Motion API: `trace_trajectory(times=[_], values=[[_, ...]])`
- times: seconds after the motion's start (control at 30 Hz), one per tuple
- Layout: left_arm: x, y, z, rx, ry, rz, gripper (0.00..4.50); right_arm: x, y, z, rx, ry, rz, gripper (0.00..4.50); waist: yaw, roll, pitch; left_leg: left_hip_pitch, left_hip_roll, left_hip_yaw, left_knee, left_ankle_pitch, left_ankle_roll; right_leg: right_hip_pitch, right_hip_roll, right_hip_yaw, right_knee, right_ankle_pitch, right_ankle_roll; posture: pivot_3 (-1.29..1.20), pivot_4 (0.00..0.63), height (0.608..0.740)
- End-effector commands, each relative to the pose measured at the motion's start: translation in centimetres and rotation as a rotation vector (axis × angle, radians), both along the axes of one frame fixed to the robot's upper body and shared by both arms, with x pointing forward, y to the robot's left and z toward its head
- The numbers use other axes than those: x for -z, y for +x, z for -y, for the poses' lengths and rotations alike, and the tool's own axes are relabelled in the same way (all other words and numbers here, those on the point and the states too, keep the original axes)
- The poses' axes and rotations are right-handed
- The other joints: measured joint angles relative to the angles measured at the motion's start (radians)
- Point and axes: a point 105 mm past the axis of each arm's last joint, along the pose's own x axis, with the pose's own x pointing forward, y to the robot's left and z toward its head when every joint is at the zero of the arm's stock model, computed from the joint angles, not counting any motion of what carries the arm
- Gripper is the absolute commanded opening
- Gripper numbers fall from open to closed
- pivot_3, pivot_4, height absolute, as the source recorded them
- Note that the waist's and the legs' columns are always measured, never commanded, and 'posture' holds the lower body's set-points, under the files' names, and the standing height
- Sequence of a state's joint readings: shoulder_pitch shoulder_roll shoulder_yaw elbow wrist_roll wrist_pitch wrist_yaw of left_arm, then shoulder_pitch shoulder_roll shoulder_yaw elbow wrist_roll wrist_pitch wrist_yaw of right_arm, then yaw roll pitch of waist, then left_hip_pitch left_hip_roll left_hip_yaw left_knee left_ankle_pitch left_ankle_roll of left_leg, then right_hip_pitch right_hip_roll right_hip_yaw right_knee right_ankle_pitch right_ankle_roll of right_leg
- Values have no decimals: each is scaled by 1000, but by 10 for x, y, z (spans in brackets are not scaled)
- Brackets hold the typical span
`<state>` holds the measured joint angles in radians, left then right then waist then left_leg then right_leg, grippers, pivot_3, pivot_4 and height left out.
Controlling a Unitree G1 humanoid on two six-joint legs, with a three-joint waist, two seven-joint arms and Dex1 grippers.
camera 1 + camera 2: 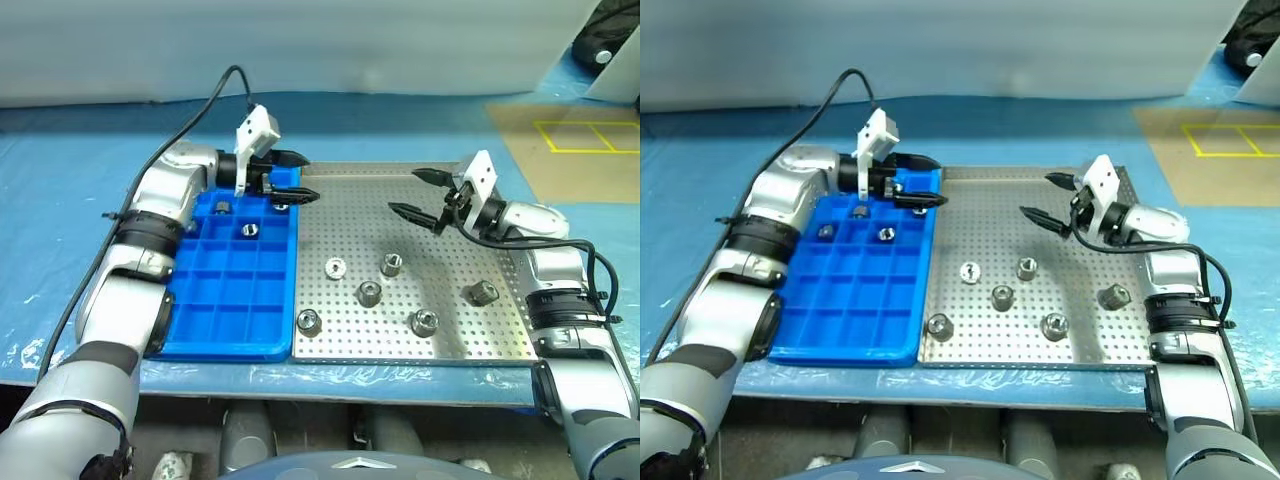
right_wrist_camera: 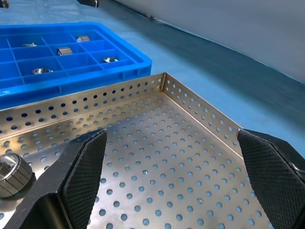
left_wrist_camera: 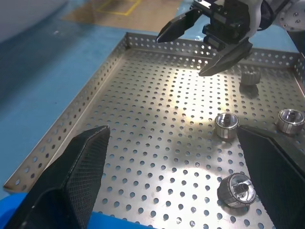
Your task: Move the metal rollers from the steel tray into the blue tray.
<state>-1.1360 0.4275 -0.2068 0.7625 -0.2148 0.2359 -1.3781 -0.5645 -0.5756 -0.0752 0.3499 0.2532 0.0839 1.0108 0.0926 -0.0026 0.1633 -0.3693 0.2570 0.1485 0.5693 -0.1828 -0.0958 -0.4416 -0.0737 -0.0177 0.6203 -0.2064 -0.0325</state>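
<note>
Six metal rollers lie loose on the near half of the steel tray; left of it, touching, the blue tray holds several rollers in far compartments; farther back, the left hand hovers spread over the blue tray's far right corner; the right hand hovers spread above the steel tray.

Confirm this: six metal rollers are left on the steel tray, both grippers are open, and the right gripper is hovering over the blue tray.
One detail is wrong: it is the left gripper that hovers over the blue tray, as the left eye view shows. The right gripper hangs over the steel tray. The rest holds: six metal rollers remain on the steel tray, and both grippers are open.
</note>
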Motion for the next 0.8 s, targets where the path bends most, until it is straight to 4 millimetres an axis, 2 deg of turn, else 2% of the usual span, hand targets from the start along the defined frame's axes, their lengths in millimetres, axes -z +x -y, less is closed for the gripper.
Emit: trace_trajectory(times=[0.03, 0.2, 0.33, 0.47, 0.57, 0.67, 0.73, 0.8], values=[[7, -4, 4, 111, 123, -11, 4473, -11, -8, 3, 26, 42, 52, 4500, -3, 0, 0, 0, 0, 0, 0, 0, 0, 0, 0, 0, 0, 0, 0, -129, 150, 740], [27, -14, 15, 240, 255, -55, 4473, -8, -19, 12, 82, 49, 54, 4500, -15, 0, 0, -1, -1, 1, -2, -2, -2, 1, 0, 1, -2, 1, 1, -198, 150, 740], [37, -22, 29, 331, 345, -28, 4473, -5, -28, 18, 117, 53, 47, 4500, -19, 0, 0, 0, -1, 1, -2, -2, -3, 3, 0, 2, -6, 1, 2, -231, 150, 740], [44, -29, 39, 395, 361, -8, 4473, -6, -34, 18, 134, 62, 50, 4500, -28, 0, 0, 0, -2, 1, -2, -2, -3, 6, 0, 4, -9, 3, 5, -262, 150, 740], [57, -35, 42, 439, 392, -6, 4473, 0, -53, 1, 25, 36, 1, 4500, -32, 0, 0, 1, -3, 2, -3, -2, -2, 6, 0, 6, -11, 4, 6, -282, 150, 740], [65, -37, 39, 452, 413, -9, 4473, -2, -85, -18, -182, 15, -107, 4500, -45, 0, 0, 1, -4, 2, -4, -3, -1, 7, 0, 7, -12, 4, 6, -302, 150, 740], [66, -38, 37, 451, 411, -21, 4473, -2, -103, -23, -298, -50, -177, 4500, -50, 0, 0, 1, -4, 2, -3, -4, 0, 7, 0, 8, -13, 4, 7, -309, 150, 740], [69, -38, 35, 448, 413, -29, 4473, -3, -110, -22, -351, -122, -204, 4500, -51, 0, 0, 2, -4, 3, -2, -5, 2, 8, 0, 8, -14, 4, 7, -309, 150, 740]])
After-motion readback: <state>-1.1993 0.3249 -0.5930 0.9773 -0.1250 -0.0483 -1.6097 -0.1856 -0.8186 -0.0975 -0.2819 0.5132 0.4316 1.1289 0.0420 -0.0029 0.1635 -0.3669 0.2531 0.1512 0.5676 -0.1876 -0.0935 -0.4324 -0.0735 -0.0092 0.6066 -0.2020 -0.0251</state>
